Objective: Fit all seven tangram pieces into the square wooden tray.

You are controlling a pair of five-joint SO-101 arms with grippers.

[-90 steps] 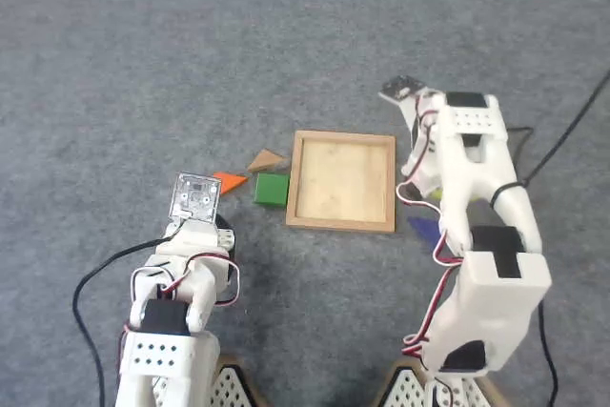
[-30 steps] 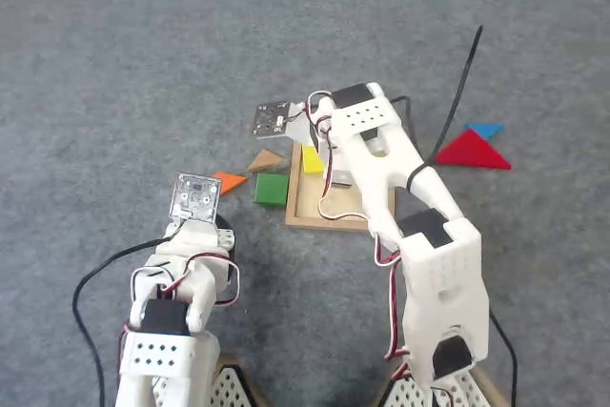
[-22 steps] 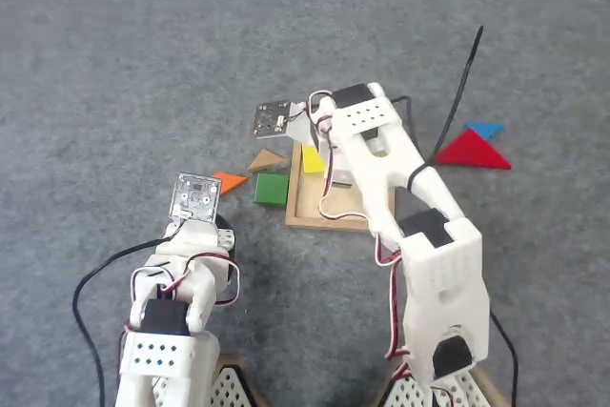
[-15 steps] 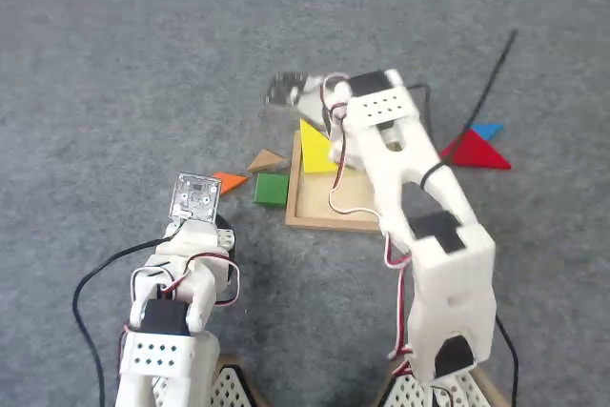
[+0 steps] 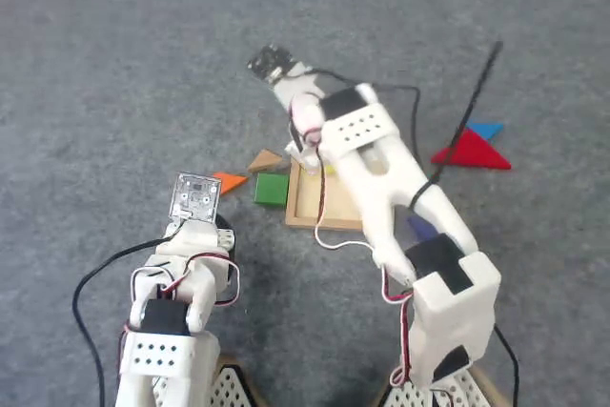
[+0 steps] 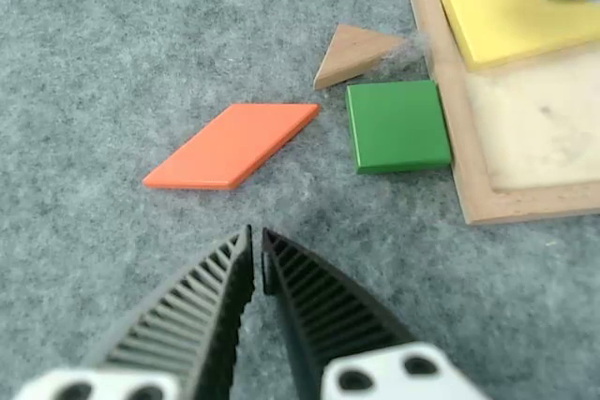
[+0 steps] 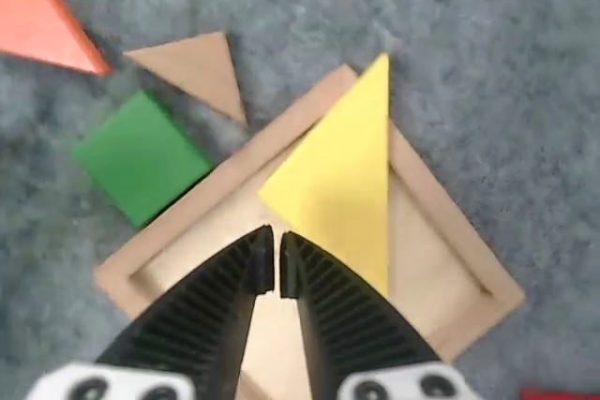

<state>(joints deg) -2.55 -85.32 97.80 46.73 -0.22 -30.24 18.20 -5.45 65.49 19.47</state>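
Note:
The square wooden tray [image 5: 293, 202] lies mid-table under my right arm [image 5: 353, 131]. In the right wrist view a yellow triangle [image 7: 342, 180] lies in the tray [image 7: 117, 278] with one tip over the rim at a corner. My right gripper [image 7: 275, 236] hovers shut and empty just above its edge. Left of the tray sit a green square [image 5: 272, 188], an orange parallelogram [image 5: 229, 181] and a brown triangle [image 5: 267, 159]. My left gripper [image 6: 255, 236] is shut and empty, short of the orange parallelogram [image 6: 230, 144] and green square [image 6: 396, 125].
A red triangle [image 5: 470, 152] and a small blue triangle [image 5: 486, 129] lie far right of the tray. A purple piece [image 5: 422, 227] shows beside the right arm near the tray's near right corner. A black cable crosses above the red triangle.
My right arm carried the yellow triangle from the tray's right side to its far left corner and let go. Its wrist has since swung left over that corner. The left arm stayed still.

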